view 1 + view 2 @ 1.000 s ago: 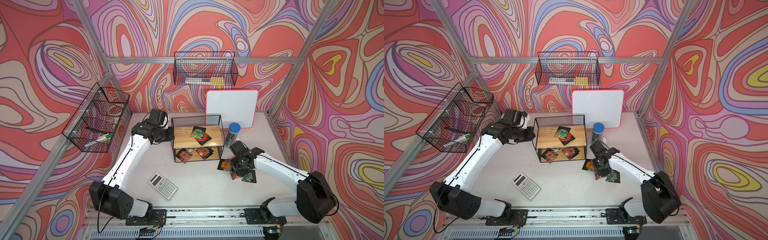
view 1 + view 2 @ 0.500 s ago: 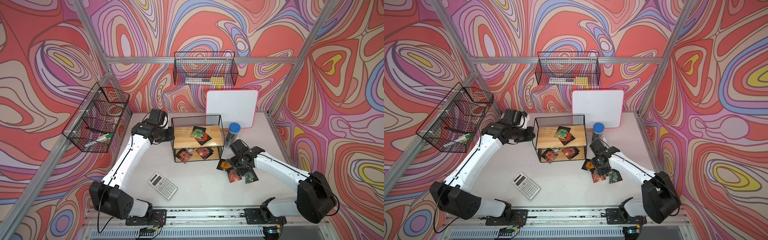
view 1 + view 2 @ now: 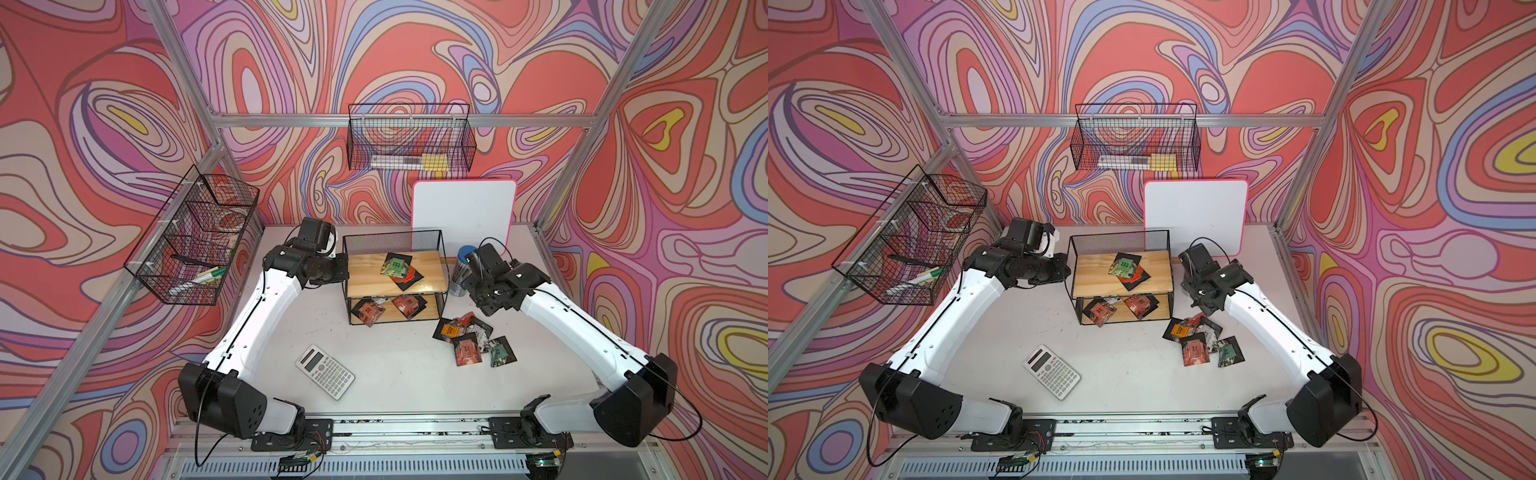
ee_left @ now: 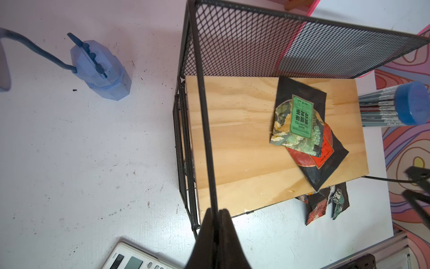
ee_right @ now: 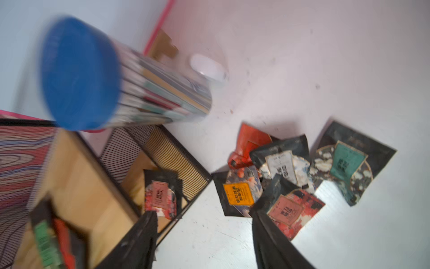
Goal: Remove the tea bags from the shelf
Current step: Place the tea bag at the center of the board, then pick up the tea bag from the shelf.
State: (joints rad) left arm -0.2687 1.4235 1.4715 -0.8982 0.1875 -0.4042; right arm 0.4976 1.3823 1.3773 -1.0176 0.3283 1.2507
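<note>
My left tool [image 4: 215,212] clamps the shelf [image 4: 232,144] frame, right tool [image 5: 203,213] wide and empty, tea bags [image 3: 467,349] at its four o'clock

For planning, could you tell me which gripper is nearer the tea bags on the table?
Right. The right gripper is open beside the tea bags; the left gripper clamps the shelf, farther off.

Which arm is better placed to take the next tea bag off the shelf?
Right. The right fingers stand open and empty beside the shelf, facing the tea bags on it; the left fingers are shut on the shelf's frame wire.
</note>
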